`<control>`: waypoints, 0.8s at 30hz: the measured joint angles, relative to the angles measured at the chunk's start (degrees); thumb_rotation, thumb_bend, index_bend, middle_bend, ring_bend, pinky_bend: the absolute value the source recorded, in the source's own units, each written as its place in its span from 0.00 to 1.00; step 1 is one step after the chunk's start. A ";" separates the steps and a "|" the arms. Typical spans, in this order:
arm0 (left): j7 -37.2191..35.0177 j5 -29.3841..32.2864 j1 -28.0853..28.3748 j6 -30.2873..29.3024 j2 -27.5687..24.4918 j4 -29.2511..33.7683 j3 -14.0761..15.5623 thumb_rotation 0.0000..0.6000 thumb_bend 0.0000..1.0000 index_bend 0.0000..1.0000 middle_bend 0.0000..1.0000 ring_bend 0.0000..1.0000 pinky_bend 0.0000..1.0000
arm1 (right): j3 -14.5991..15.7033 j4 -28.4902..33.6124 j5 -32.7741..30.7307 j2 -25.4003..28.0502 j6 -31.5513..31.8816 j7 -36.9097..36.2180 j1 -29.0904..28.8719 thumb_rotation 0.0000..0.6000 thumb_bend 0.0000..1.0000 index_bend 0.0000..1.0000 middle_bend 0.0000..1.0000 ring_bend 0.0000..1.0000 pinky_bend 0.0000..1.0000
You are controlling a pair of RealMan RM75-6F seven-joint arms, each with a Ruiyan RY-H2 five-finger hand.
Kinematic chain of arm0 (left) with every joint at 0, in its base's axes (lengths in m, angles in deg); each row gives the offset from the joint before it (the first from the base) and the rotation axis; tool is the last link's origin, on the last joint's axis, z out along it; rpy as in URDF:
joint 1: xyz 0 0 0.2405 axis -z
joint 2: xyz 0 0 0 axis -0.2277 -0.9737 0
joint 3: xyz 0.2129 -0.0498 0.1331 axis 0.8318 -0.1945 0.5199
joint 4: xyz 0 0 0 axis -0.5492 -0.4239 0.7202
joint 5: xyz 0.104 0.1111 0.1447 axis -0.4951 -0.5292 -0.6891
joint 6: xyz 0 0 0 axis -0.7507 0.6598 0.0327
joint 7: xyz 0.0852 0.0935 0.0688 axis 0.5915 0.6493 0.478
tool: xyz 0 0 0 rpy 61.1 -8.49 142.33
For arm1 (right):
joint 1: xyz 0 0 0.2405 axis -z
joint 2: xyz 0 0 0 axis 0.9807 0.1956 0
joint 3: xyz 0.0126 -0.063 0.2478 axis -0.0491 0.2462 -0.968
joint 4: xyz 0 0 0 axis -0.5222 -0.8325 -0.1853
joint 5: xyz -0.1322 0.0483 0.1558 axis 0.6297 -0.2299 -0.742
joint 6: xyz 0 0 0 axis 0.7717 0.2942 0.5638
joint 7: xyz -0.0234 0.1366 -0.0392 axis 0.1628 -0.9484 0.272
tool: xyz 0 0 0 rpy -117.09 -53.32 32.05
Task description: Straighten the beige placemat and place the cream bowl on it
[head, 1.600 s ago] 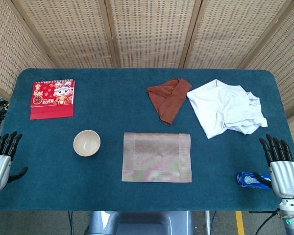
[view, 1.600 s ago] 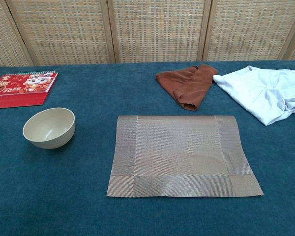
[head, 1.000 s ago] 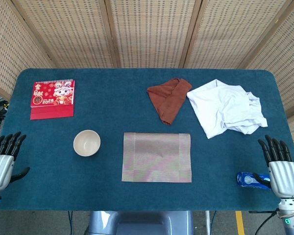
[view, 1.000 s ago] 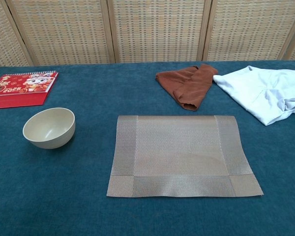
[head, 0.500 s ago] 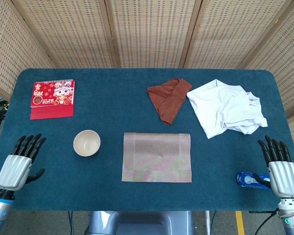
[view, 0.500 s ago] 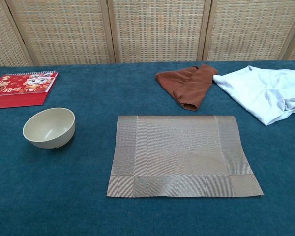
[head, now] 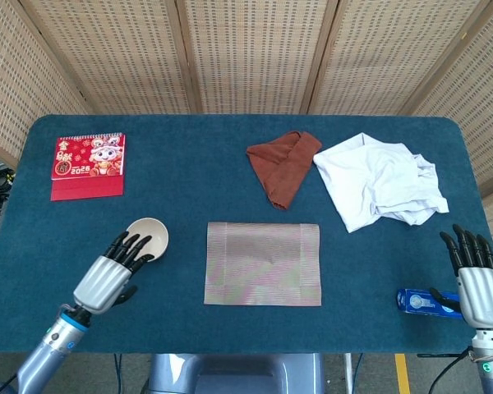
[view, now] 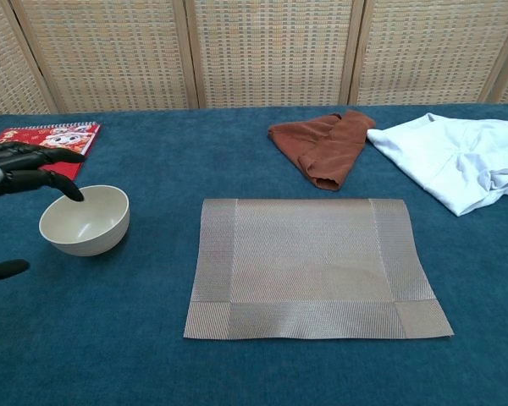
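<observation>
Mat looks straight; bowl not yet on it.
Beige placemat (head: 263,263) flat near surface's front edge, cream bowl (head: 150,234) beside it; left hand (head: 115,269) spread over bowl, holding nothing; right hand (head: 475,281) released, front-right corner.

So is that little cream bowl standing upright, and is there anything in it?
Upright and empty: the cream bowl sits on its base with the opening facing up, and its bare inside shows. The left hand reaches over its rim.
</observation>
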 measured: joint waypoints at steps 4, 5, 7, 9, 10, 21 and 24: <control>2.16 0.89 1.63 2.84 4.46 -0.93 -0.07 1.00 0.34 0.37 0.00 0.00 0.00 | -0.35 -0.07 -0.60 0.27 -0.01 -0.97 0.06 1.00 0.14 0.13 0.00 0.00 0.01; 2.64 1.18 2.00 3.47 5.55 -1.30 -0.11 1.00 0.34 0.37 0.00 0.00 0.00 | -0.43 -0.07 -0.78 0.37 -0.07 -1.28 0.07 1.00 0.14 0.13 0.00 0.00 0.01; 3.69 1.86 2.81 4.66 7.79 -2.26 -0.23 1.00 0.34 0.37 0.00 0.00 0.00 | -0.55 -0.07 -1.07 0.58 -0.25 -1.75 0.07 1.00 0.14 0.13 0.00 0.00 0.01; 4.40 2.43 3.51 5.54 9.60 -3.18 -0.34 1.00 0.34 0.35 0.00 0.00 0.00 | -0.62 -0.01 -1.27 0.72 -0.43 -2.11 0.06 1.00 0.14 0.13 0.00 0.00 0.01; 4.72 2.65 3.81 5.93 10.35 -3.58 -0.38 1.00 0.34 0.34 0.00 0.00 0.00 | -0.66 0.02 -1.36 0.79 -0.47 -2.31 0.06 1.00 0.14 0.13 0.00 0.00 0.01; 8.74 5.42 7.20 9.92 18.39 -8.58 -0.80 1.00 0.34 0.32 0.00 0.00 0.00 | -1.49 0.48 -2.61 2.01 -0.49 -5.21 0.30 1.00 0.14 0.13 0.00 0.00 0.01; 9.34 5.91 7.88 10.60 19.78 -9.33 -0.70 1.00 0.34 0.33 0.00 0.00 0.00 | -1.79 0.57 -3.07 2.43 -0.47 -6.15 0.40 1.00 0.14 0.13 0.00 0.00 0.01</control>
